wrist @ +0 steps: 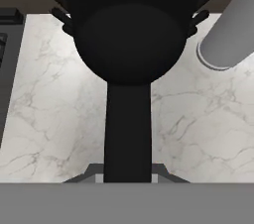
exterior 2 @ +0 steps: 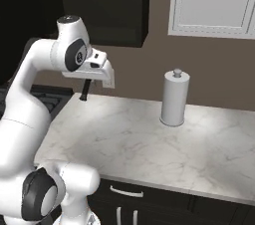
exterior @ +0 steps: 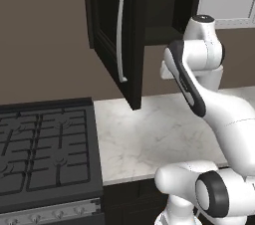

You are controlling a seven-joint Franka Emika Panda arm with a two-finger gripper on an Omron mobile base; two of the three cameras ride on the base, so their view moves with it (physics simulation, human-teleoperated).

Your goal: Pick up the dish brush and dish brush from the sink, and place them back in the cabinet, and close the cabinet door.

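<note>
An all-black dish brush (wrist: 130, 44) fills the hand view, bristled head at the top and handle running down between my fingertips. My gripper (wrist: 128, 174) is shut on that handle. From the right base view the gripper (exterior 2: 90, 80) hangs over the counter's left end with the dish brush (exterior 2: 84, 93) pointing forward from it, toward the wall. Above stands the black cabinet (exterior: 167, 5), its dark interior (exterior 2: 107, 7) open. Its cabinet door (exterior: 107, 30) swings out to the left, with a long silver bar handle (exterior: 121, 35). The sink is out of view.
A white marble counter (exterior 2: 149, 144) lies below the hand. A grey paper-towel roll (exterior 2: 174, 98) stands upright near the wall, to the right of the brush. A black stove (exterior: 45, 144) borders the counter's left end. White wall cabinets (exterior 2: 214, 2) hang to the right.
</note>
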